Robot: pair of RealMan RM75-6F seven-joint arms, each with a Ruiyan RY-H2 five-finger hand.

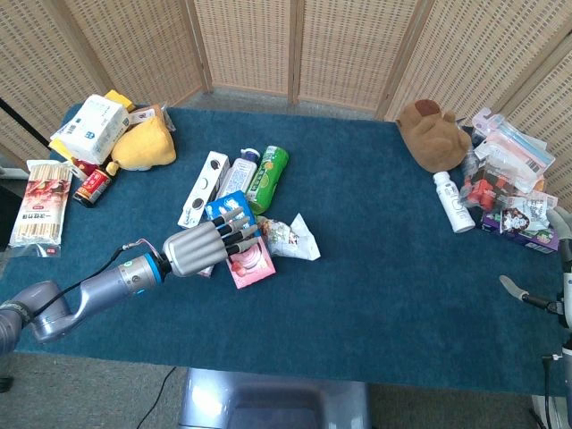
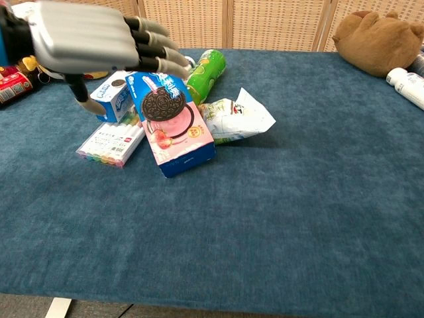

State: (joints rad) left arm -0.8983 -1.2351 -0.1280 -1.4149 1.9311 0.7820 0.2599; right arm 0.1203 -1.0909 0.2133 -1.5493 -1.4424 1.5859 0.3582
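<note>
My left hand (image 1: 201,246) reaches in from the lower left with fingers stretched out and apart, holding nothing. It hovers over a pink and blue Oreo box (image 1: 254,261) in the central pile. In the chest view the left hand (image 2: 93,43) sits above and left of the Oreo box (image 2: 175,122), thumb hanging toward a blue and white cookie box (image 2: 119,89). A green can (image 1: 268,176), a white snack bag (image 1: 297,237) and a pastel marker pack (image 2: 111,142) lie around it. My right hand (image 1: 563,286) shows at the right edge, thumb held out, holding nothing.
A yellow plush (image 1: 143,147), a tissue pack (image 1: 89,125), a sauce bottle (image 1: 92,186) and a noodle pack (image 1: 40,206) lie at the far left. A brown plush (image 1: 432,134), a white bottle (image 1: 454,203) and a heap of packets (image 1: 509,179) sit at the right.
</note>
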